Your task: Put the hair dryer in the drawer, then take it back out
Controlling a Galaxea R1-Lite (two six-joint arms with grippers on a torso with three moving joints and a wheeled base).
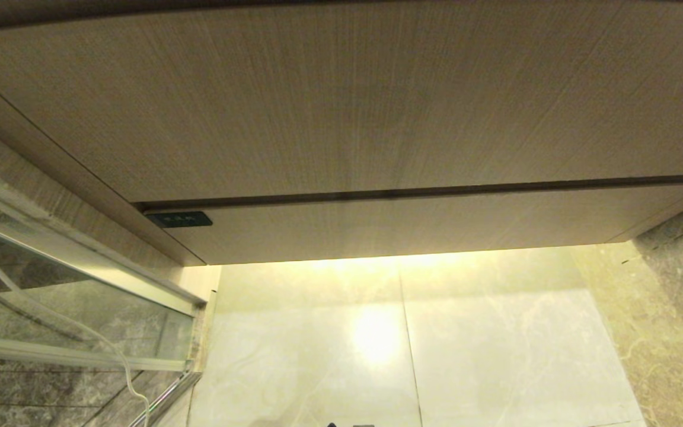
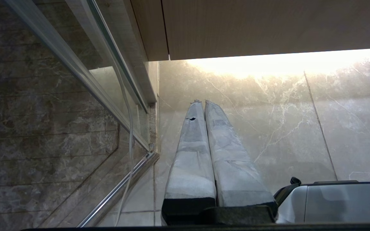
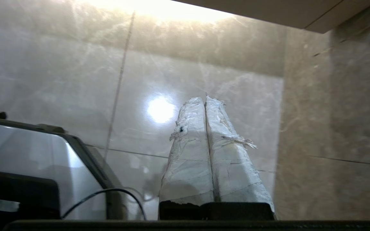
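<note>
Drawer (image 1: 412, 228) is fully closed, front flush under the taller wood-grain panel (image 1: 329, 101), dark label (image 1: 178, 220) at its left end. Hair dryer isn't visible in any view, so I can't say where it is; could be inside, could be out of frame. Neither arm shows in the head view. Left gripper (image 2: 203, 102) hangs over the marble floor (image 2: 284, 122) near the glass shower door (image 2: 75, 67), fingers pressed together, empty. Right gripper (image 3: 204, 98) likewise: fingers pressed together, holding nothing, aimed at floor tile below the vanity's right end. Read: either pre-start or all done; frames don't settle which. If starting, the next move needs a gripper up at the drawer's top gap (image 1: 424, 193), hooking the edge and pulling straight out. No handle visible, so purchase will be thin.
</note>
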